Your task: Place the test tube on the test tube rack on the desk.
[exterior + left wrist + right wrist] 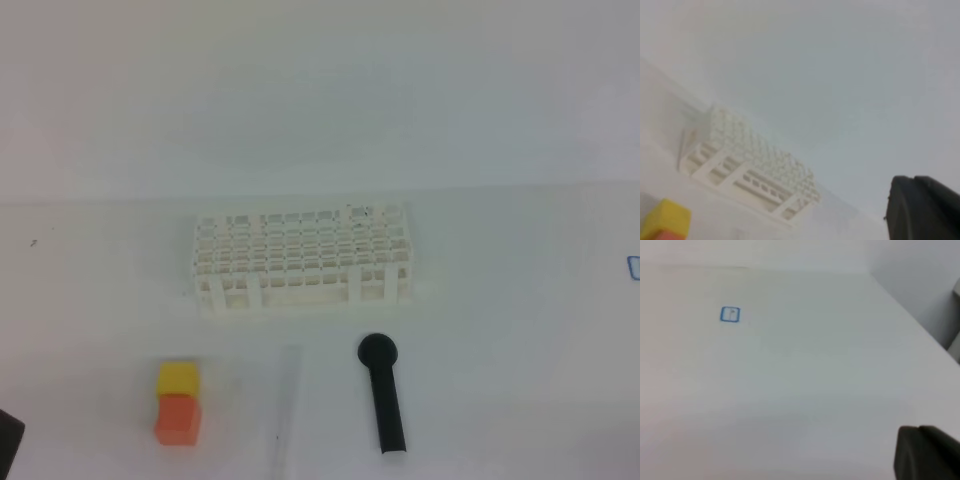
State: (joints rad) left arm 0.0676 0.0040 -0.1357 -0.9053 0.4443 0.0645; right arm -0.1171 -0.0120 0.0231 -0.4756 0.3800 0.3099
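- Clear glass, almost lost against the white: the thin test tube (pixel 289 395) lies flat on the plain white desk (pixel 520 330), in front of the white plastic grid rack (pixel 302 259), its length running roughly towards the rack, with one end near the front edge of the high view.
- The rack stands upright on legs, a rectangular block of many small square holes in tiers, matte and hard-edged; no tube shows in its holes.
- The tube rests apart from the rack, between a yellow cube (pixel 177 379) stacked against an orange cube (pixel 178 419) on its left and a black round-headed stick (pixel 384 392) on its right, touching neither.
- The stick is matte, with a disc-like head pointing towards the rack and a straight shaft.
- A small blue-outlined square mark (pixel 730 314) sits on the desk well to the right of the rack.
- The left gripper (pixel 925 207) appears as a dark block at its wrist view's corner, jaws clenched together, grasping nothing.
- The right gripper (pixel 927 452) likewise shows as a dark corner block, closed and holding nothing, over bare desk.
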